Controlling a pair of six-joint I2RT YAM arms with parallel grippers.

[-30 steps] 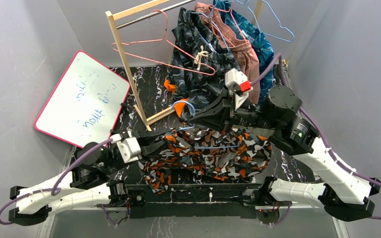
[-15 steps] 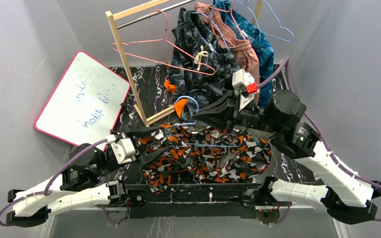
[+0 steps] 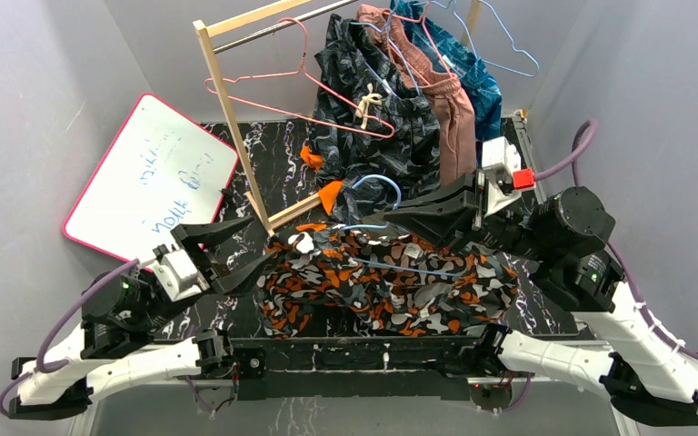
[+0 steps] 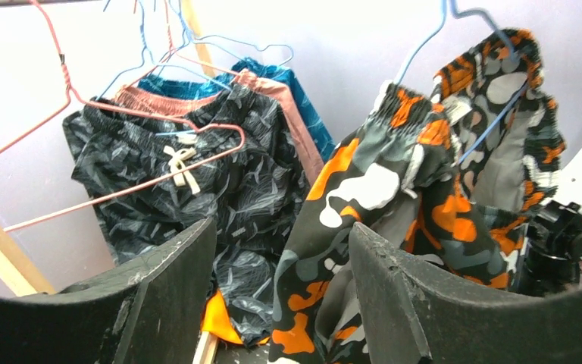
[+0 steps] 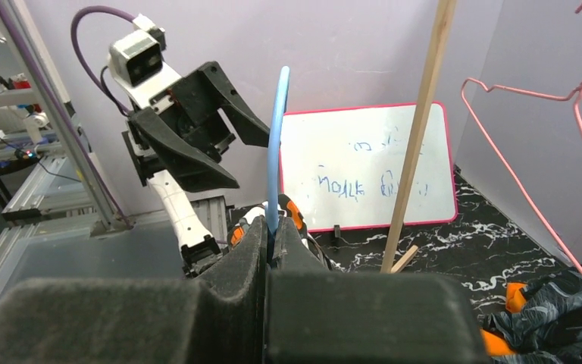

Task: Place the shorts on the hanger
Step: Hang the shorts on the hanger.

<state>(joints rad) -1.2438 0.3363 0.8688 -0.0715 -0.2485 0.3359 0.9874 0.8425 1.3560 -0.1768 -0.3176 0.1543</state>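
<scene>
1. Left hand (image 3: 261, 241) is wide open with nothing in it. It sits just off the left end of the shorts (image 3: 391, 286), not touching them as far as I can see
2. Right hand (image 5: 273, 239) is clamped tight on the thin light-blue hanger (image 5: 276, 152). The wrist cam shows the wire pinched right between the fingers, up near the hook end
3. The camo shorts are draped on that hanger. From above, the blue bar runs across the fabric, and in the left wrist view they hang down off the wire, waistband up
4. They're spread across the front of the black marble table (image 3: 264, 154), between the two arms. Can't tell if the bottom edge is actually resting on it
5. Behind all that: a wooden rack (image 3: 232, 127) with a pink hanger (image 3: 282, 86) and dark patterned shorts (image 3: 373, 109) on it, and a whiteboard (image 3: 150, 182) leaning off to the left
</scene>
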